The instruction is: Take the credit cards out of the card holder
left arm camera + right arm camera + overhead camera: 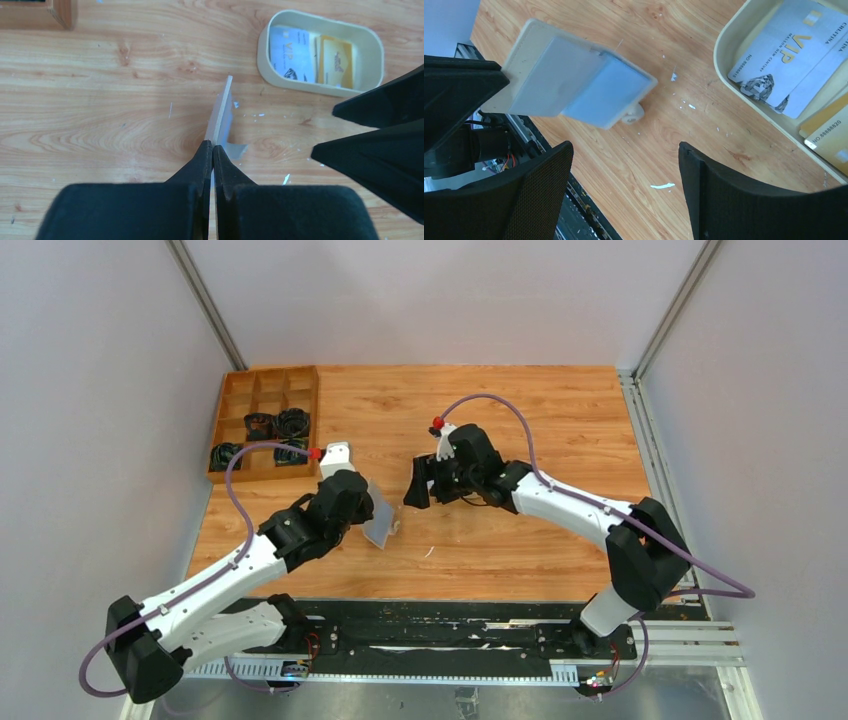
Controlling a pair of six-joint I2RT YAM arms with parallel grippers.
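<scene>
Your left gripper [212,150] is pressed together on the card holder [574,85], pinching it by 1 edge and holding it tilted above the wooden table [500,410], between the 2 arms. Your right gripper [625,146] stands spread wide just beside it, touching nothing. In the right wrist view the holder hangs open, its pale blue-grey pockets facing that gripper and the snap tab [634,114] at the low corner. The oval cream tray [265,55] sits on the table nearby and holds at least 2 credit cards: a whitish VIP card [781,55] and a yellow-orange card [337,62]. I cannot tell whether any card is left in the pockets; the lighter panel could be a card face or just lining. Treat the holder as light and soft: it will likely flex and swing if you push on it, so the pinch needs to be firm. A card is thin, stiff and slick, and a snug pocket will drag on it. If 1 remains, take it by its exposed edge, fingers flat on both faces, and pull straight out of the pocket's mouth.
</scene>
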